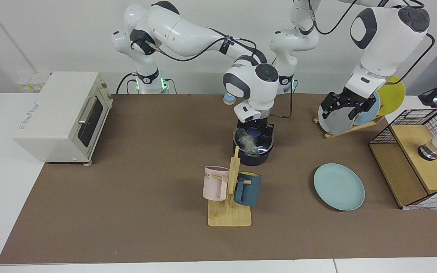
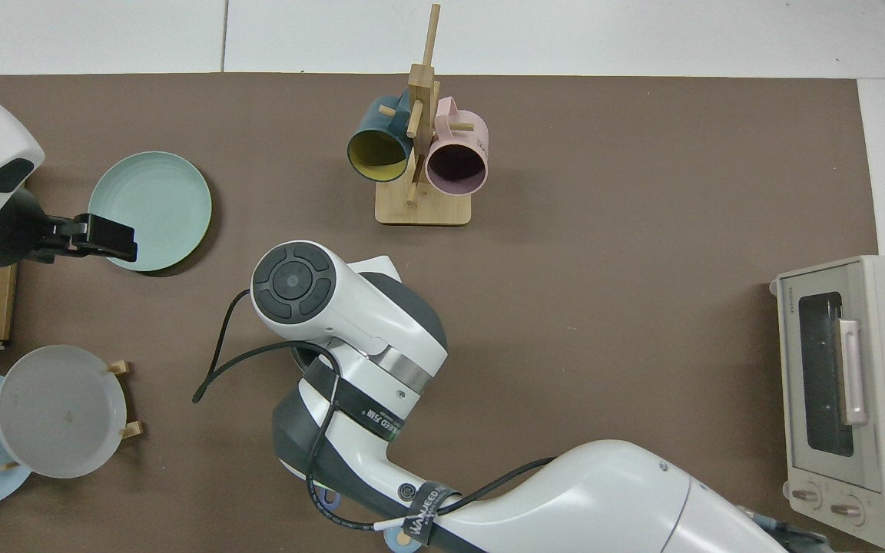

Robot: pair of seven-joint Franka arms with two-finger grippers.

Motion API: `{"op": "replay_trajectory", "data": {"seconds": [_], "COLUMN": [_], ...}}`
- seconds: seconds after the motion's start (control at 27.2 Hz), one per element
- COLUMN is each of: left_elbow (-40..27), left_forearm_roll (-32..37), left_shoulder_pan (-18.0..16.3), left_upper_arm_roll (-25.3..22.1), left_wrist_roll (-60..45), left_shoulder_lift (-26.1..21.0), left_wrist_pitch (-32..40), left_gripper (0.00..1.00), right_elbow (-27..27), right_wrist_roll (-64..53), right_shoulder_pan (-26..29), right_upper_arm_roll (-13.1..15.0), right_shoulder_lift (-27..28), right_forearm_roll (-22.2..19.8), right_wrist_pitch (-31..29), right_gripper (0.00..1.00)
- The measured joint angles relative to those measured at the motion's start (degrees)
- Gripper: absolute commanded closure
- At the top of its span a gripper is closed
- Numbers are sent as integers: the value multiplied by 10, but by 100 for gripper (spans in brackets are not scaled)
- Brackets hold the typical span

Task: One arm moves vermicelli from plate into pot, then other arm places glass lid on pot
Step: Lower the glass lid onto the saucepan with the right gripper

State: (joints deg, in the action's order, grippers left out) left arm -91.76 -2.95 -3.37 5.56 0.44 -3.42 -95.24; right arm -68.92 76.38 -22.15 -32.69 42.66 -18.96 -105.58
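Observation:
The dark pot (image 1: 252,154) stands mid-table with the glass lid (image 1: 258,147) lying on its rim. Through the glass the white vermicelli (image 1: 247,141) shows inside the pot. My right gripper (image 1: 255,129) reaches straight down over the lid's blue knob (image 1: 255,132). In the top view the right arm's wrist (image 2: 296,286) hides the pot and lid. The teal plate (image 1: 339,186) (image 2: 150,209) lies bare at the facing view's right. My left gripper (image 1: 345,107) (image 2: 104,236) hangs open and holds nothing, in front of the upright plates and above the teal plate's edge.
A wooden mug rack (image 1: 229,212) with a pink and a dark blue mug stands just in front of the pot. A toaster oven (image 1: 63,113) sits at the facing view's left. A rack of upright plates (image 1: 349,121) and a wire-and-wood box (image 1: 419,163) stand at its right.

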Motion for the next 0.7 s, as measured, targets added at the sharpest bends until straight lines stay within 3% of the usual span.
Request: {"op": "replay_trajectory", "data": {"seconds": [0.7], "left_elbow": [0], "left_forearm_roll": [0], "left_shoulder_pan": [0], "left_upper_arm_roll": [0], "left_wrist_roll": [0], "left_shoulder_lift": [0], "left_wrist_pitch": [0], "left_gripper": [0], "right_elbow": [0], "right_wrist_roll": [13], "right_shoulder_pan": [-2], "right_upper_arm_roll": [-2], "right_shoulder_lift": [0], "right_forearm_roll": [-23], "right_wrist_pitch": [-1], "right_gripper": [100]}}
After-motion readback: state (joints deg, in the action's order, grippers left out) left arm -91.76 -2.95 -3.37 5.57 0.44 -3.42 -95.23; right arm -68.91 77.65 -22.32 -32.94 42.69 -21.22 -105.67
